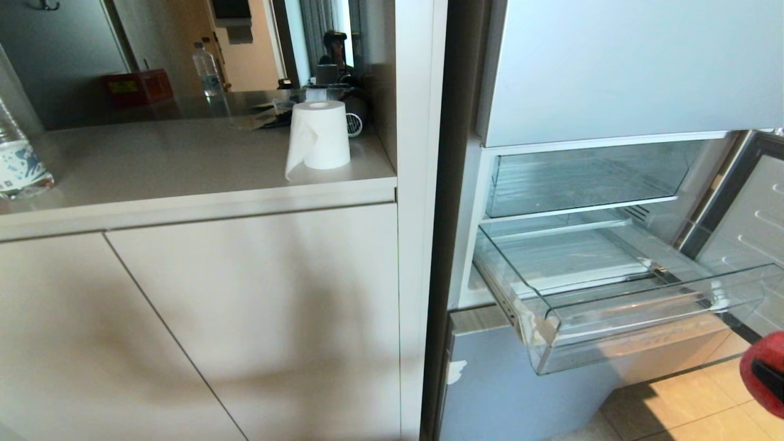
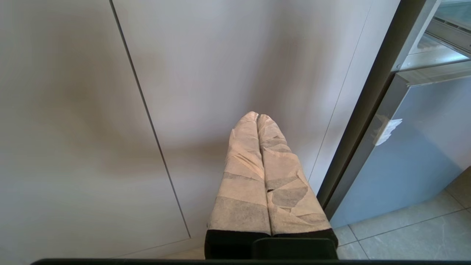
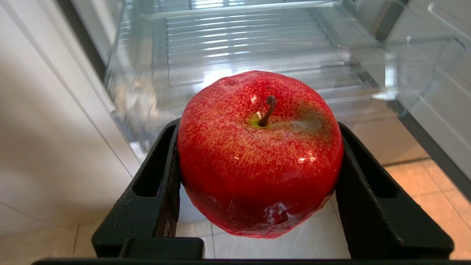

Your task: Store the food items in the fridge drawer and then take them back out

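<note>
Right gripper (image 3: 259, 184) has its jaws pinching the red apple (image 3: 259, 154) from both sides, stem up. In the head view it sits low at the right edge, in front of and below the fridge drawer (image 1: 612, 306), which is pulled out and looks bare. I see only this one fruit. Left gripper (image 2: 257, 121) is parked facing the cabinet door (image 2: 235, 73), jaws pressed together. My plan for the step: lift the apple above the drawer's front lip before going forward, since a level approach would likely hit the clear wall. Then lower over the ribbed floor near the middle and let go low, so it doesn't roll.
</note>
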Robot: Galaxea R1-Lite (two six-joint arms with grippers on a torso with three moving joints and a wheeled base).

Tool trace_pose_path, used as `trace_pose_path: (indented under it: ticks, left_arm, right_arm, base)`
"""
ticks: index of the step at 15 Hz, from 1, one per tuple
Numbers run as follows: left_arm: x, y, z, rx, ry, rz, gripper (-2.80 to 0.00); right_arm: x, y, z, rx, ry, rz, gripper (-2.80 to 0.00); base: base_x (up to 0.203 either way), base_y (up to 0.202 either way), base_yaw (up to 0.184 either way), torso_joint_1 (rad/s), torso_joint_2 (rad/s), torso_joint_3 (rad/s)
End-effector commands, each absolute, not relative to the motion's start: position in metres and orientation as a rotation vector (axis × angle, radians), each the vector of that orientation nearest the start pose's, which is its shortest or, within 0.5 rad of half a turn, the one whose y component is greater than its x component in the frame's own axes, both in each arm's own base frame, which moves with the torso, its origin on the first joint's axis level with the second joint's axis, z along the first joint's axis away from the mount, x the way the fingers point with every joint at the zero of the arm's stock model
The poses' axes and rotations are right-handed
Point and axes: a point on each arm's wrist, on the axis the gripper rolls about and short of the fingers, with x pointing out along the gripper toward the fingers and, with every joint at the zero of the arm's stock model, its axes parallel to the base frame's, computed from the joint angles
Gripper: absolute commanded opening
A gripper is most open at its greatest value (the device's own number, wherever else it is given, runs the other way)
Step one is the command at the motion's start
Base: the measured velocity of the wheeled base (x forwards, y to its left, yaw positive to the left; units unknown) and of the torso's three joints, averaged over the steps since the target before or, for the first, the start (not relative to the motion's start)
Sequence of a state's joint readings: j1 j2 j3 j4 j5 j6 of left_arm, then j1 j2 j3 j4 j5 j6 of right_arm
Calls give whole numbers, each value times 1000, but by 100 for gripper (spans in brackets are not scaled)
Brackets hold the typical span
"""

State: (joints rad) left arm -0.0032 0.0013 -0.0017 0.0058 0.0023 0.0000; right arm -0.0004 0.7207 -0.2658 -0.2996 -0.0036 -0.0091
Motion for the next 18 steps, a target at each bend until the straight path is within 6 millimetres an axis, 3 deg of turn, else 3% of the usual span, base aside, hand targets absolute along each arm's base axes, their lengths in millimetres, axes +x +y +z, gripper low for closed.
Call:
trace_pose_path:
  ticks: [1,4,7,9,14,18]
  left_arm:
    - [-23,0,75,0,6,-1,-280]
    - [-23,0,75,0,6,0,-280]
    - [-23,0,75,0,6,0,-280]
    - [-23,0,75,0,6,-2,-280]
    - [-23,0,75,0,6,0,-280]
    - [-23,0,75,0,6,-1,-280]
  right_arm:
    - [130,0,181,-8,332,-3,-280]
    - [207,-1,191,2,396,-7,-280]
    - [278,-2,180,14,414,-23,-280]
    - [315,-5,172,14,403,-59,-280]
    - [371,-28,158,16,375,-152,-280]
    - [401,-49,141,17,383,-195,-280]
  base:
    - [0,0,0,0,0,0]
    - [0,0,0,0,0,0]
    - [0,0,0,0,0,0]
    - [0,0,0,0,0,0]
    - [0,0,0,0,0,0]
    - [0,0,0,0,0,0]
